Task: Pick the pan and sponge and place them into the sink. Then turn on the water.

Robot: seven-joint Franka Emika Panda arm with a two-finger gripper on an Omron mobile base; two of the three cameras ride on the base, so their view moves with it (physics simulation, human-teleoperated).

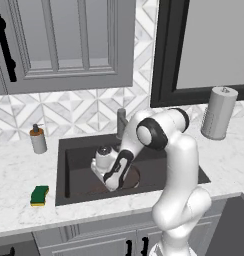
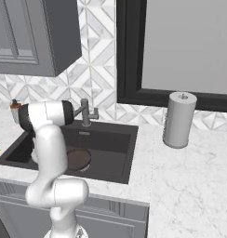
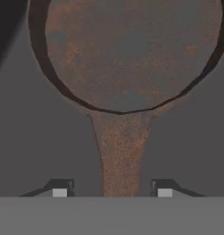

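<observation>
The hand (image 3: 112, 193) hangs low in the sink (image 1: 69, 150), fingers apart either side of the pan (image 3: 127, 55) handle, gripping nothing. The pan lies flat on the basin floor. The sponge (image 1: 39, 195) waits on the counter (image 1: 14, 165), left of the sink, presumably next.

Inside the dark charcoal sink basin (image 1: 74, 165), the round brown pan (image 3: 127, 55) occupies the floor; the grey metal faucet (image 2: 86, 113) overhangs its back rim.

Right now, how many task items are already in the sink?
1. The pan lies in the sink, the gripper open astride its handle. The sponge sits on the counter left of the sink.
</observation>
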